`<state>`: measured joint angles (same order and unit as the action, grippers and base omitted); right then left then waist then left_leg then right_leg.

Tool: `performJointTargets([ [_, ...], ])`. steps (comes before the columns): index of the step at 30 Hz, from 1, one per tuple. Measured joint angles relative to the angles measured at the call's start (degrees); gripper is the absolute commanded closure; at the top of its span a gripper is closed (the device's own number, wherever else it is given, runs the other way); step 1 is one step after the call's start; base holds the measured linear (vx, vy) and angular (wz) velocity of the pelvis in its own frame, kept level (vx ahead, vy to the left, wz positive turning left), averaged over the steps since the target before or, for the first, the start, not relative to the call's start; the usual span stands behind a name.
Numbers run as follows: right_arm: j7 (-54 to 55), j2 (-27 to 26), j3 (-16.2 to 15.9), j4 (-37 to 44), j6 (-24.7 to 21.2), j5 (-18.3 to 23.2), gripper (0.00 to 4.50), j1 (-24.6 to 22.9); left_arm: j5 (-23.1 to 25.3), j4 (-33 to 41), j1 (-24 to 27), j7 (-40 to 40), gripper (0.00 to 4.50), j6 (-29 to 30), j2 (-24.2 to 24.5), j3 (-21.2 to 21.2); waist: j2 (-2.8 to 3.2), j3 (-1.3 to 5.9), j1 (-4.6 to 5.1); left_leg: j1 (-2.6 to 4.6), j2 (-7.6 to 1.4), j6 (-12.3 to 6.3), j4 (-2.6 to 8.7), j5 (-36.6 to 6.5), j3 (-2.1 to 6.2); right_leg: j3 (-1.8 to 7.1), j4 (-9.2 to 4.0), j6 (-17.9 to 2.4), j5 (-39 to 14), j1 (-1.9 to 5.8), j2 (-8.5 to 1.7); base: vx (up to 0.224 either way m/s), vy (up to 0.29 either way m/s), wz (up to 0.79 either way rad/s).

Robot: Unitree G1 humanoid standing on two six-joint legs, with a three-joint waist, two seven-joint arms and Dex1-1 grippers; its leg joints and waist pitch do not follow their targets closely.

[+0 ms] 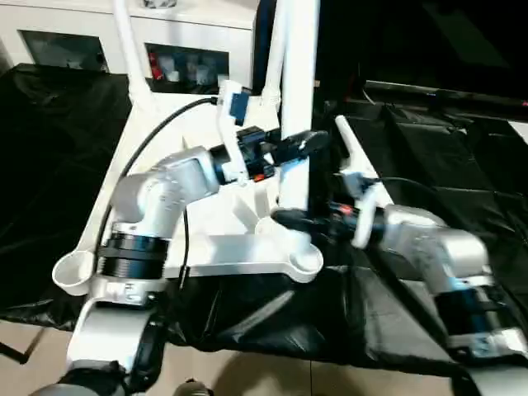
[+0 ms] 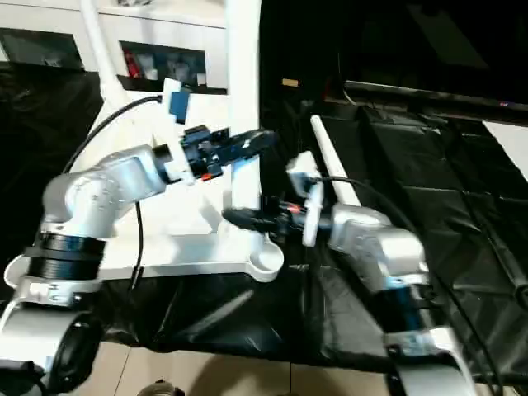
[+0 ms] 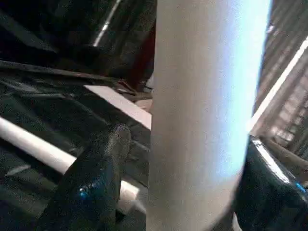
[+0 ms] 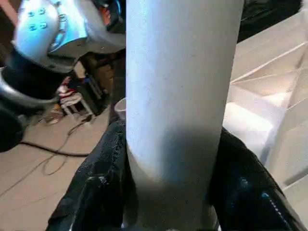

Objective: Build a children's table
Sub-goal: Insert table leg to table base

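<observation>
Standing upright near the near-right corner of the upturned table top (image 1: 216,247), one white leg (image 1: 299,99) rises out of frame. Top lies ribbed side up on a surface draped in black sheeting (image 1: 412,165). Near-left corner socket (image 1: 73,271) and near-right corner socket (image 1: 304,262) both look hollow, nothing seated in them. Whether the upright leg's foot sits in a socket or just beside one, cannot tell.

Left gripper (image 1: 299,147) is around the leg partway up, fingers (image 3: 98,173) spread, one standing slightly off the tube in the left wrist view. Right gripper (image 1: 290,221) pinches the same leg low down, both pads (image 4: 103,187) tight against it.

Another leg (image 1: 125,49) stands at the far-left corner. A loose leg (image 2: 332,169) lies on the black sheeting to the right.

Behind: white glass-door cabinet (image 1: 177,62), red and pale items inside, indistinct. No legible writing anywhere.
</observation>
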<state>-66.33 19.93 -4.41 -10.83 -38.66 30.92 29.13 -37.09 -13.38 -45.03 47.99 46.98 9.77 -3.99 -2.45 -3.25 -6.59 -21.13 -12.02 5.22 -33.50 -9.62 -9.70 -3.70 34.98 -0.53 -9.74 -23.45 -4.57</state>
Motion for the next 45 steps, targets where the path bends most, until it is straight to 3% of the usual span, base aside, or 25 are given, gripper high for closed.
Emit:
performJointTargets([
  [6, -1.38, 0.63, 0.26, 1.42, -1.22, 1.30, 2.58, -0.13, -2.82, -0.46, -0.10, 1.63, 1.33, 0.97, -0.17, -1.43, 0.00, 0.00, 0.00, 0.02, 0.00, 0.00, -0.02, 0.00, 0.01, -0.01, 0.03, -0.03, 0.02, 0.01, 0.00, 0.000, 0.000, 0.00],
  [7, -1.54, 0.70, 0.26, 1.55, -1.26, 1.53, 2.58, -0.16, -3.12, -0.45, -0.10, 1.82, 1.61, 0.97, -0.16, -1.43, 0.00, 0.00, -0.01, 0.01, 0.00, 0.00, -0.02, 0.00, 0.01, -0.01, 0.03, -0.03, 0.02, 0.01, 0.00, 0.000, 0.000, 0.00],
  [11, -1.56, 0.78, 0.26, 1.55, -1.32, 1.97, 2.58, -0.16, -3.70, -0.34, -0.10, 2.46, 1.73, 1.04, -0.16, -1.40, 0.00, 0.00, -0.01, 0.00, 0.00, 0.00, -0.03, 0.00, 0.01, -0.01, 0.02, -0.03, 0.02, 0.01, 0.00, 0.000, 0.000, 0.00],
  [20, -1.09, 1.21, 0.51, 1.54, -1.05, 1.75, 2.58, -0.16, -3.49, -0.20, -0.10, 1.72, 2.48, 0.11, -0.86, -1.24, 0.00, 0.00, -0.06, -0.02, 0.00, 0.00, -0.05, 0.00, 0.01, -0.01, 0.02, -0.02, 0.02, 0.01, 0.00, 0.000, 0.000, 0.00],
  [22, -0.62, 1.19, 0.24, 1.54, -0.61, 1.36, 2.02, -0.15, -3.02, -0.09, -0.09, 1.72, 2.60, -0.43, -0.81, -0.80, 0.00, 0.00, -0.04, -0.01, 0.00, 0.00, -0.04, 0.00, 0.01, -0.01, 0.02, -0.02, 0.02, 0.01, 0.00, 0.000, 0.000, 0.00],
  [29, -0.27, 1.43, -0.96, 1.65, 0.84, -0.35, 1.42, -0.12, -1.10, 0.12, 0.05, 1.93, 2.64, -1.32, 0.95, 0.67, 0.00, 0.00, -0.02, -0.01, 0.00, 0.00, -0.04, 0.00, 0.01, -0.01, 0.02, -0.02, 0.01, 0.01, 0.00, 0.000, 0.000, 0.00],
  [45, -0.36, 1.96, -1.77, 0.92, 0.34, -1.33, 1.41, 1.60, 0.77, 1.97, 1.24, 5.49, 2.64, -2.49, 2.16, 5.40, 0.00, 0.00, 0.00, 0.00, -0.01, 0.00, -0.06, 0.00, 0.01, -0.01, 0.06, -0.02, 0.02, 0.02, 0.00, 0.000, 0.000, 0.00],
])
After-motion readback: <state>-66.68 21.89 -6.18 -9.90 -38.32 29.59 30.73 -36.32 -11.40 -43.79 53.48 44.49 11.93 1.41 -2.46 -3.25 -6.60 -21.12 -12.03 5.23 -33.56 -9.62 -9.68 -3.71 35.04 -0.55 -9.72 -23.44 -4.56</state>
